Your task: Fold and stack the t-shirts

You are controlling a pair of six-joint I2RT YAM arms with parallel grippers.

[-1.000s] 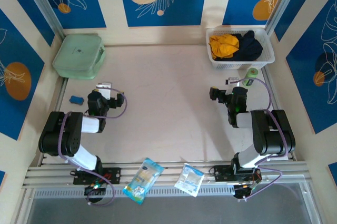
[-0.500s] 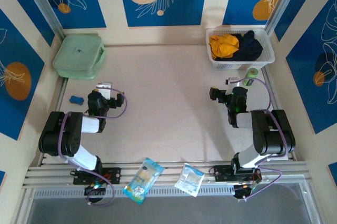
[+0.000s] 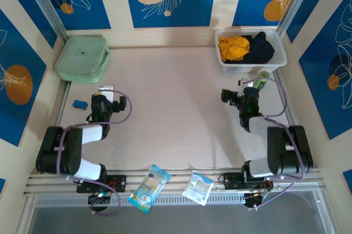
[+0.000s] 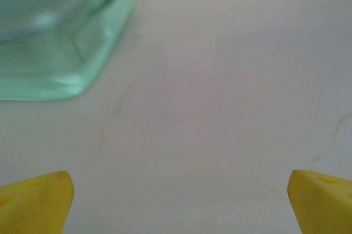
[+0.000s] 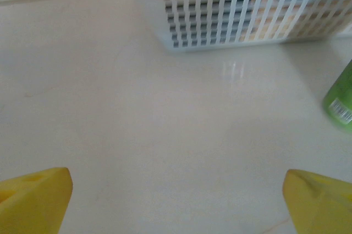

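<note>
Two t-shirts lie crumpled in the white slatted basket point(image 3: 250, 67) at the back right: a bright orange-yellow one point(image 3: 233, 48) and a dark navy one point(image 3: 258, 48). My right gripper point(image 3: 248, 87) hangs open just in front of the basket, its yellow fingers point(image 5: 33, 201) wide apart over bare table and the basket wall point(image 5: 236, 19) ahead of it. On the left side, my left gripper point(image 3: 105, 91) is open too, with yellow fingers point(image 4: 33, 203) spread over bare table. Nothing sits between either pair of jaws.
A pale mint-green zip case point(image 3: 82, 58) lies at the back left, close ahead of the left gripper point(image 4: 49, 36). A green bottle point(image 3: 264, 78) lies beside the basket's front right corner point(image 5: 341, 102). A small blue object point(image 3: 80, 104) rests at the left. Two plastic packets point(image 3: 149, 188) point(image 3: 197, 188) hang over the near rail.
Both arms have stretched slightly forward: the right gripper has edged toward the basket, the left toward the mint case. Both jaws remain wide.
</note>
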